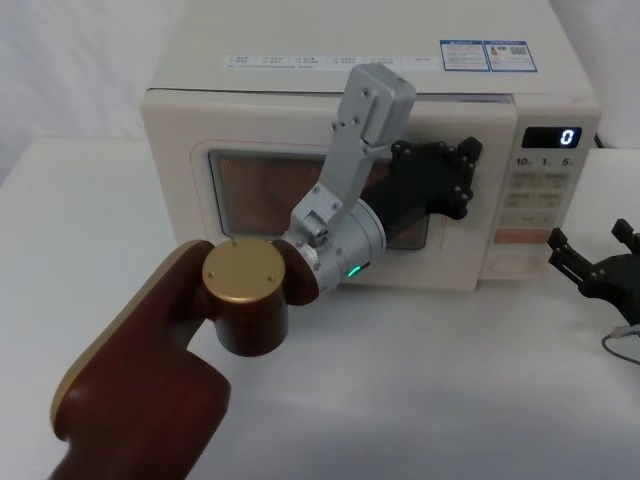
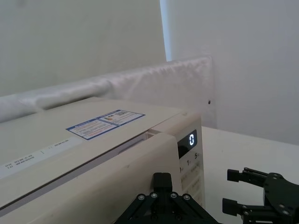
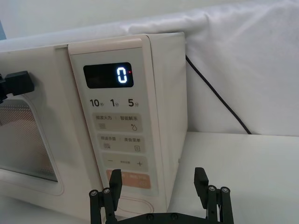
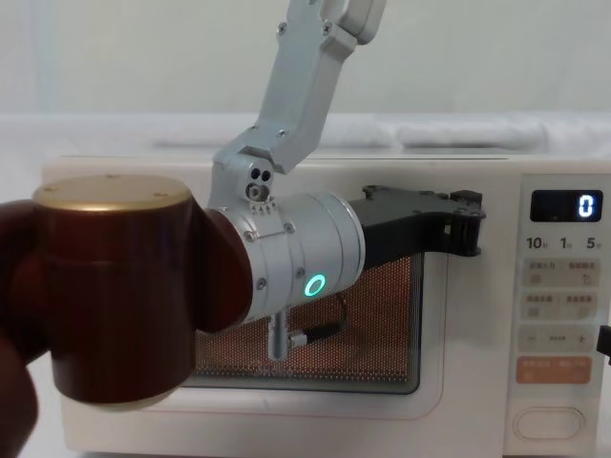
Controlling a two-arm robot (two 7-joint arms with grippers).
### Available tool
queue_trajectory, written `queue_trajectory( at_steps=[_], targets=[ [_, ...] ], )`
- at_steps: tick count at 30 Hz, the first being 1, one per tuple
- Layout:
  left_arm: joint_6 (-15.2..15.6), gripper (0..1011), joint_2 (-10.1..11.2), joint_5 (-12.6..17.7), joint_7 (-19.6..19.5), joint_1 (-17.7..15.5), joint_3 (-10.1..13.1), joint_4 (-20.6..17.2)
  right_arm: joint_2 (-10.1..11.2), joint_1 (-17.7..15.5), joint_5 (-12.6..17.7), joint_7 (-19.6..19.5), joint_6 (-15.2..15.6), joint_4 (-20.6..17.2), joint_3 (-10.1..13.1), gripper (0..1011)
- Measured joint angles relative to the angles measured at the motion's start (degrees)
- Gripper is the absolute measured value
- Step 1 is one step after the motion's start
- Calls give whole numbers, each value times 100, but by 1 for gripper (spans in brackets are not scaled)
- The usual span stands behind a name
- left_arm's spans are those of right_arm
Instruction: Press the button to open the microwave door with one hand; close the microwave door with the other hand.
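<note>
Jaws shut, left black ribbed gripper presses the cream-white microwave door; push squarely until it latches.

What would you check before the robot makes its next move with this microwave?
1. Left gripper placed on the door, near its upper right corner: ok.
2. Door fully latched: cannot tell; the left wrist view shows a thin gap along its top edge.
3. Right gripper clear of the door, open, beside the control panel: ok.
4. Button free, nothing touching it: ok.
5. Display reads 0, not running: ok.
</note>
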Motion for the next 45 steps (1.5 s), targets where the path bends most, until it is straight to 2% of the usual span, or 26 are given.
queue_trajectory(
  at_steps=[14,27,33,37,45],
  targets=[
    [-26,0,-245,152,70,-142,-77,295,0,0,0,0,0,0,0,1002],
    [-27,0,-321,211,74,-141,-140,316,0,0,0,0,0,0,0,1002],
    [34,0,-157,135,-75,151,-101,-177,0,0,0,0,0,0,0,1003],
    [81,0,46,129,-76,453,-95,-609,0,0,0,0,0,0,0,1003],
    [174,0,416,175,89,1065,-244,-1293,0,0,0,0,0,0,0,1002]
  ],
)
